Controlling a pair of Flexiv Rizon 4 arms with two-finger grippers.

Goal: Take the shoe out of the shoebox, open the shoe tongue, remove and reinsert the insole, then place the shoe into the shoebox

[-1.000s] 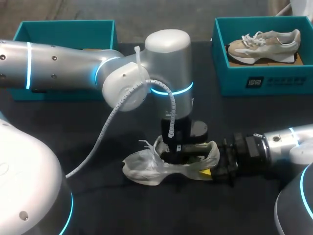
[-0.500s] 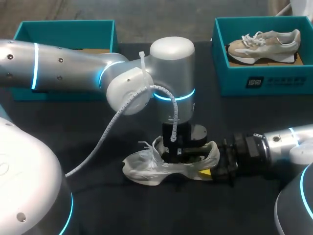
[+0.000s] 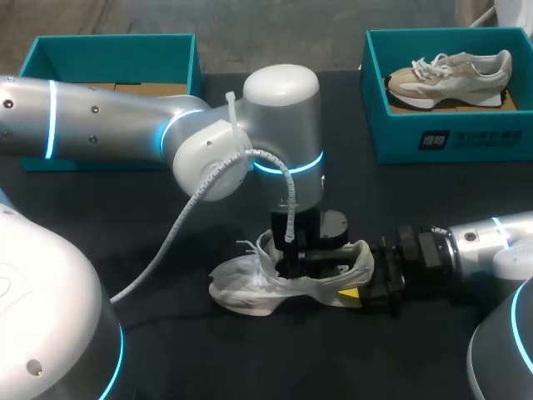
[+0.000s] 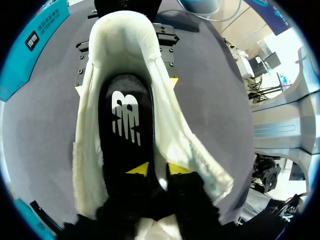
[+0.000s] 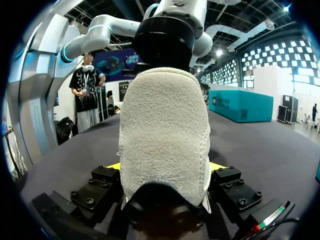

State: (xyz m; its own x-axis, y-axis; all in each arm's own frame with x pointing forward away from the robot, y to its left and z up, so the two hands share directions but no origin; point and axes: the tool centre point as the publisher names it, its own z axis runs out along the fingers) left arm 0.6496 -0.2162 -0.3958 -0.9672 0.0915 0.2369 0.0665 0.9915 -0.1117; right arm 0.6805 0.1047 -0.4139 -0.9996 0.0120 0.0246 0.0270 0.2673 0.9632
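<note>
Centrally on the black table [image 3: 433, 200], a white shoe [image 3: 250, 287] is seen with its toe turned toward the left arm's side and its heel toward the right arm's. The heel is taken between the fingers of the right gripper [image 5: 165, 166], which comes in low and level. In the right wrist view a yellow tip shows on either side of the heel, and the jaws appear to be closed on it from both sides.

The left gripper [image 4: 157, 169] is pointed straight down into the shoe's opening. In the left wrist view it is seen just above the black insole [image 4: 125, 115], which lies flat inside the shoe. It cannot be told whether the jaws are clamped on anything there.

A teal left shoebox [image 3: 108, 54] is set at the far left of the table, partly covered by the left arm. Another teal right shoebox [image 3: 450, 137] is set at the far right, well apart from the white shoe. A beige sneaker [image 3: 450, 75] is held inside it.
</note>
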